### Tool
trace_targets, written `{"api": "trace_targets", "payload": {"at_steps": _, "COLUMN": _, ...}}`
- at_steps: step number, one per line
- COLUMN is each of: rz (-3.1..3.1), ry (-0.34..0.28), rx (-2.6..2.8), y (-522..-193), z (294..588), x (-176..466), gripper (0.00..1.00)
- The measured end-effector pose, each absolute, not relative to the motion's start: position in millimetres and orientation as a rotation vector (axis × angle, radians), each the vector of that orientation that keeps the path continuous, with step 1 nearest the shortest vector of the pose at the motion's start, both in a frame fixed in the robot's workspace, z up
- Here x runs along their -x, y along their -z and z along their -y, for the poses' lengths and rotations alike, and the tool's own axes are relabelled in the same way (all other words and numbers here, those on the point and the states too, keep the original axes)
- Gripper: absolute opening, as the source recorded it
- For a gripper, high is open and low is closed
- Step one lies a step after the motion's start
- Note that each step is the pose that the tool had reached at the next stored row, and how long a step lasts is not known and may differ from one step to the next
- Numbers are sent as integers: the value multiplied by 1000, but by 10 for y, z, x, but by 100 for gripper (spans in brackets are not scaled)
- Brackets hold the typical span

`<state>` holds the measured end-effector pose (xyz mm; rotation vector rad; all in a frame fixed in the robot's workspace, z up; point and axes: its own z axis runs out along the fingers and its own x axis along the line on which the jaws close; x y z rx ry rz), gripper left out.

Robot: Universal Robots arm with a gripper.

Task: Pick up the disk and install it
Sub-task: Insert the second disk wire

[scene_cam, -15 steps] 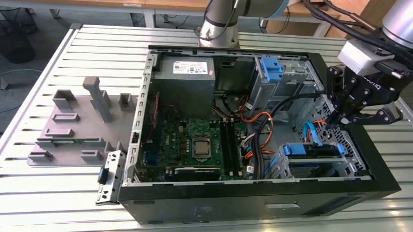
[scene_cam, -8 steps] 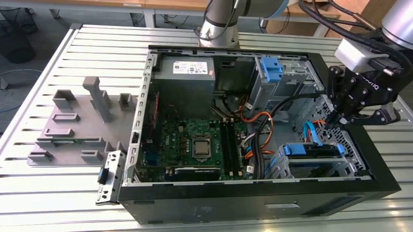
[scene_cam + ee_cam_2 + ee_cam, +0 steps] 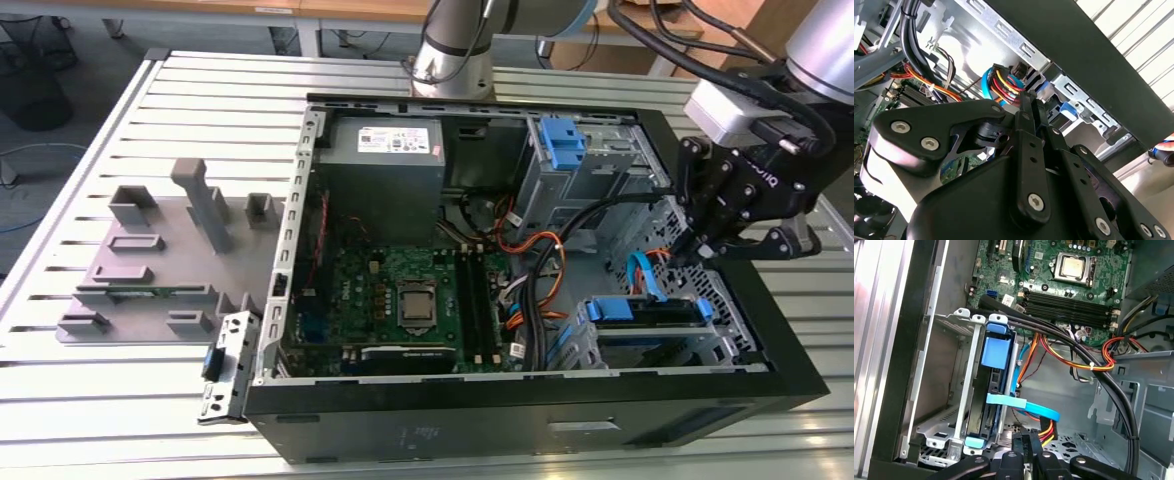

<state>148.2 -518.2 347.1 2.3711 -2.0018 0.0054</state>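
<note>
Disk is sitting edge-on inside the grey drive cage of the black computer case, cables crowding its open side. Just above the cage's rim, the gripper is hovering, fingers clenched on what looks like a cable.

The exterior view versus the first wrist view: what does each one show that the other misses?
Exterior view alone: the grey fixture plate beside the computer case, the power supply and the robot arm's base. First wrist view alone: a close look down the drive cage holding the blue-framed disk. Both: the motherboard, cable bundle and gripper.
</note>
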Motion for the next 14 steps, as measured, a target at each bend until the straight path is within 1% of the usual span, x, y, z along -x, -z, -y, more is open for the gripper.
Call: {"api": "trace_targets", "payload": {"at_steps": 14, "rz": 2012, "ry": -9, "rx": -2365, "y": -3461, "z": 5278, "x": -1436, "gripper": 17}}
